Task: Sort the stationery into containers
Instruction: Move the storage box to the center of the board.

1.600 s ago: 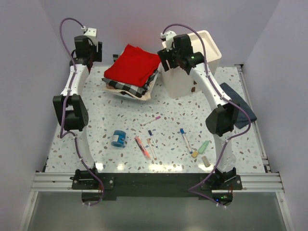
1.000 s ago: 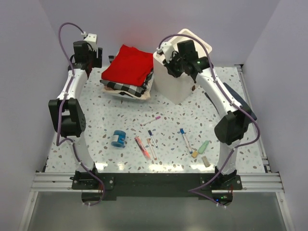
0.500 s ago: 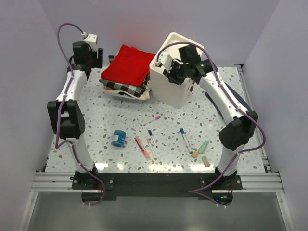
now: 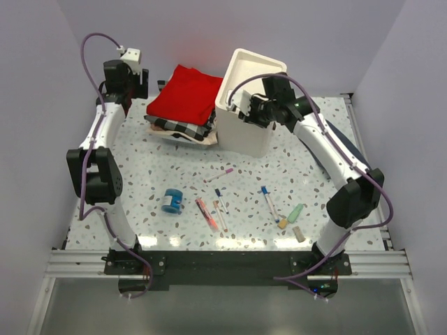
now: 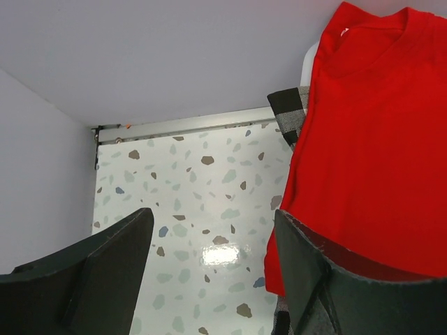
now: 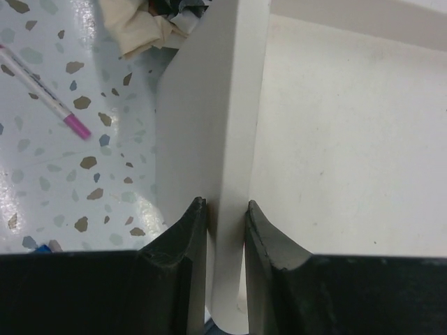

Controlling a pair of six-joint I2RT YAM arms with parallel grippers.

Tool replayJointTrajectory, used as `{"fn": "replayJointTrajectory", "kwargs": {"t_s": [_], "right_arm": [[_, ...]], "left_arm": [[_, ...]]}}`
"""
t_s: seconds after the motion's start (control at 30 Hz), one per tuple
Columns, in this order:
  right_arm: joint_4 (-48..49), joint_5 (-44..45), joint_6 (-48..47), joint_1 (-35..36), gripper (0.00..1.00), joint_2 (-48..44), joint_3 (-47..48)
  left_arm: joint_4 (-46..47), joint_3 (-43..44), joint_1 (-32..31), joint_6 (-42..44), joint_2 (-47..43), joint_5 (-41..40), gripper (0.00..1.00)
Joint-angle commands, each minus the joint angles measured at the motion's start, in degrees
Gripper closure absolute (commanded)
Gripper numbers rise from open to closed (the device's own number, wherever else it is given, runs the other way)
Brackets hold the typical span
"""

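The speckled worktop [image 4: 140,174] carries the white container [image 4: 241,136] at its far side, just beside the stack of red and checked cloths [image 4: 185,94]. The right tool [image 6: 223,209] is clenched on one wall of it, one finger outside and one inside. The left tool [image 5: 213,230] hangs released over the far left corner beside the red cloth, grasping nothing. The stationery [image 4: 222,215] lies loose toward the near edge, well apart from the container: blue mug, orange-red marker [image 4: 206,213], green tube [image 4: 296,211] and thin pens [image 4: 269,202].
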Motion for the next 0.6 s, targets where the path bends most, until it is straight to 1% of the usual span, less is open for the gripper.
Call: {"fn": "replayJointTrajectory", "kwargs": {"t_s": [0.0,0.07,0.1,0.13,0.17,0.2,0.23,0.27,0.3,0.33,0.37,0.4,0.53,0.57], "right_arm": [[-2.34,1.73,-9.07,1.21,1.00,-2.47,-4.05],[-2.16,1.91,-7.50,1.12,1.00,-2.38,-3.97],[-0.94,3.39,-6.36,1.21,0.97,-2.30,-4.05],[0.12,4.28,-4.87,1.21,0.91,-2.38,-4.06],[0.39,5.07,-2.85,1.21,0.72,-2.56,-3.97],[1.00,6.82,-1.96,1.12,0.62,-2.65,-3.71],[1.36,10.49,-0.82,1.12,0.54,-3.08,-3.70],[2.05,12.79,1.28,1.21,0.42,-4.30,-3.88],[2.93,14.38,2.26,0.95,0.37,-5.27,-4.05],[3.29,16.48,3.05,0.95,0.31,-6.24,-4.23],[3.64,17.28,5.06,0.77,0.11,-8.86,-4.84],[6.08,18.42,6.73,0.51,0.02,-10.37,-5.54],[9.26,20.19,14.90,-0.89,0.01,-16.43,-7.83],[9.88,19.24,23.01,-2.12,0.01,-17.31,-8.10]], "left_arm": [[2.56,0.08,-0.32,-0.17,-2.65,1.53,0.26],[2.56,0.26,-0.50,-0.26,-2.48,1.62,0.26],[2.65,0.34,-0.59,-0.17,-2.48,1.71,0.26],[2.65,0.26,-0.59,-0.34,-2.39,1.71,0.26],[2.65,0.26,-0.76,-0.43,-2.39,1.80,0.26],[2.65,0.17,-0.76,-0.34,-2.47,1.80,0.25],[2.74,0.17,-0.85,-0.26,-2.56,1.80,0.25],[2.74,-0.01,-0.94,-0.17,-2.82,1.62,0.25],[2.74,-0.01,-1.03,-0.08,-2.91,1.62,0.24],[2.74,0.08,-1.03,-0.17,-3.18,1.80,0.23],[2.74,0.26,-1.03,-0.08,-3.27,2.32,0.16],[2.74,0.34,-1.11,-0.08,-3.44,2.50,0.15],[2.56,1.66,-1.47,-0.78,-4.41,5.92,0.15],[2.48,2.01,-1.90,-1.65,-4.58,7.67,0.15]]}}
